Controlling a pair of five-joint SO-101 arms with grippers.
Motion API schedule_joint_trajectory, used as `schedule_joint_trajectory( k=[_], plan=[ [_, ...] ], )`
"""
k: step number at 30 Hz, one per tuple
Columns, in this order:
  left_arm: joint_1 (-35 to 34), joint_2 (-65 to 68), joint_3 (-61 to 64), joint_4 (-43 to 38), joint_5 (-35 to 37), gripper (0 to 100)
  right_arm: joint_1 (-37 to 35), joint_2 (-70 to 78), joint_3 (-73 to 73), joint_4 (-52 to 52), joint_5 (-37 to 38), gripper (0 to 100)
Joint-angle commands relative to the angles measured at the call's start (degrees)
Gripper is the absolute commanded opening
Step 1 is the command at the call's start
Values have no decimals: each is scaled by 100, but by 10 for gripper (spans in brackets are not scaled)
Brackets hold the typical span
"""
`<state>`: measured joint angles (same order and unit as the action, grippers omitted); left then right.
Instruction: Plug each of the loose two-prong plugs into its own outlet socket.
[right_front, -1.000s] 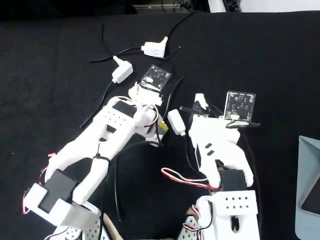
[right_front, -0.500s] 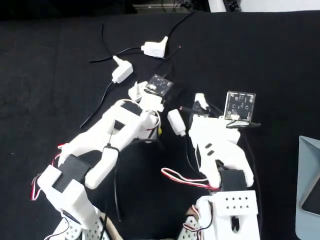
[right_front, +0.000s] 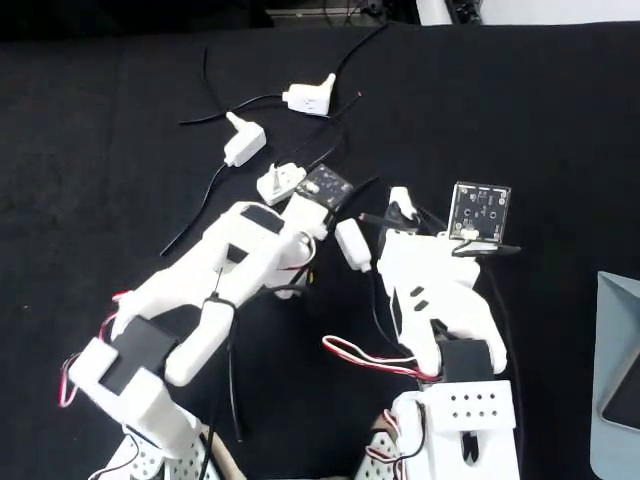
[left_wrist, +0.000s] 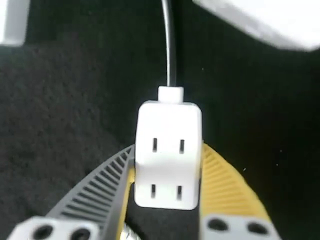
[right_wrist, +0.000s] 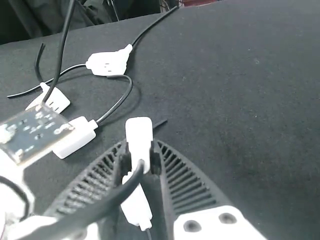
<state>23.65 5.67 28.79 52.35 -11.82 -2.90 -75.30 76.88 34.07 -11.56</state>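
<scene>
Pinches a white plug (right_wrist: 139, 131) in the right gripper (right_wrist: 140, 146). Shows an outlet socket (right_front: 352, 243) loose just beside it on the black table (right_front: 520, 110). Clamps an outlet socket (left_wrist: 168, 125) (slots facing the wrist camera) in the left gripper (left_wrist: 167, 154). Farther out, shows a second plug (right_front: 243, 143) and a far socket (right_front: 308, 97).

Two white plastic arms, the left arm (right_front: 230, 270) and the right arm (right_front: 435, 290). Black motor blocks (right_front: 135, 350) in the joints. Thin red, white and black wires (right_front: 365, 358) near the bases. Small square circuit board (right_front: 478, 212) with tiny dots at each wrist. One grey ribbed finger (left_wrist: 102, 182) and one yellow finger (left_wrist: 222, 185) on the left pincer (left_wrist: 167, 170). Dark ribbed fingers on the right pincer (right_wrist: 140, 157), with round screw holes (right_wrist: 227, 218).
</scene>
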Motion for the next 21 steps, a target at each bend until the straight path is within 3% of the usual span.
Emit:
schedule_joint_trajectory(
  k=[1, 5, 11, 16, 21],
  plan=[
    [-92, -712, 251, 44, -105, 259, 53, -31, -224, -70, -35, 13],
    [-251, -1433, 453, 79, -158, 285, 53, -31, -224, -70, -35, 13],
    [-593, -2453, 514, 774, -422, 282, 53, -31, -242, -44, 141, 13],
    [-1552, -3455, 752, 1108, -97, 281, -132, -31, -576, 633, 651, 13],
    [-2624, -4642, 1789, 774, 141, 281, -888, -22, -901, 1240, 1090, 13]
  ],
)
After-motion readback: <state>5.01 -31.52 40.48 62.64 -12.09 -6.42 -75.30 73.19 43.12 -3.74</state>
